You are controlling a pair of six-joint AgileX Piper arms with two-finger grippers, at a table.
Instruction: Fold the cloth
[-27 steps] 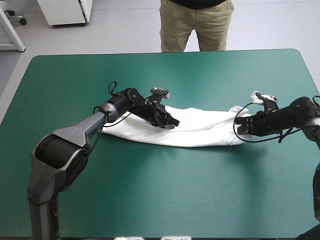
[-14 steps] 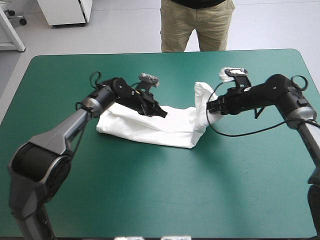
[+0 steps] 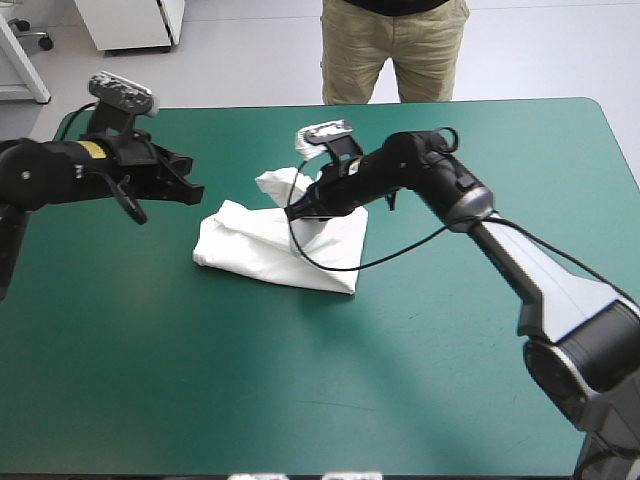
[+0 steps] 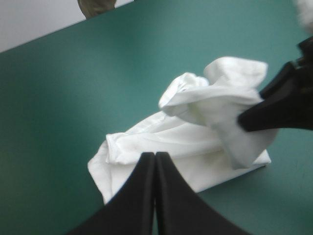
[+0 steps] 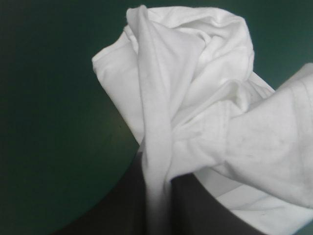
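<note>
My right tool clamps the T-shirt: soft, light, floppy, so I judge a hem grip best. My left tool, closed and empty, hovers beside it.

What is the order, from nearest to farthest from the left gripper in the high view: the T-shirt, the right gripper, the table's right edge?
1. The T-shirt, just beside the left gripper, toward the table's middle.
2. The right gripper, over the T-shirt's middle, shut on a raised fold.
3. The table's right edge, far across on the other side.
</note>
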